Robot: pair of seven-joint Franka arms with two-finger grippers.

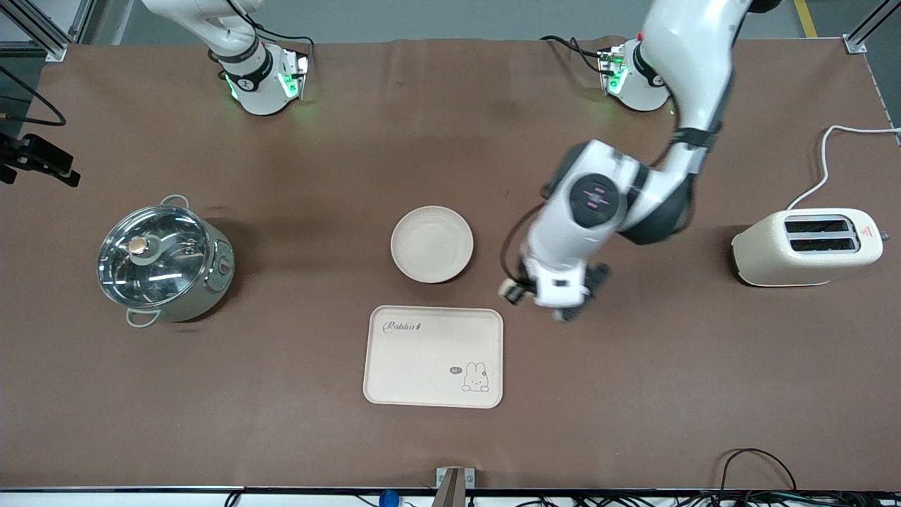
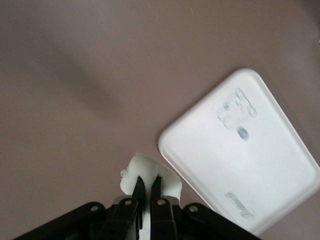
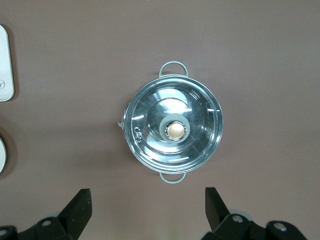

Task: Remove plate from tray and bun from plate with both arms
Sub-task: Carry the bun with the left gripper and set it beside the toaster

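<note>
The round cream plate (image 1: 431, 244) sits on the brown table, just farther from the front camera than the rabbit tray (image 1: 433, 356). My left gripper (image 1: 517, 290) is shut on the small pale bun (image 1: 505, 289) and holds it over the table beside the tray's corner toward the left arm's end. In the left wrist view the bun (image 2: 150, 172) bulges around the closed fingertips, next to the tray's corner (image 2: 240, 150). My right gripper (image 3: 147, 207) is open and empty, high over the table with the lidded pot (image 3: 172, 129) under it; it is at the far left edge of the front view.
A steel pot with a glass lid (image 1: 163, 259) stands toward the right arm's end. A cream toaster (image 1: 808, 246) with a white cord stands toward the left arm's end. The tray's edge (image 3: 5, 65) shows in the right wrist view.
</note>
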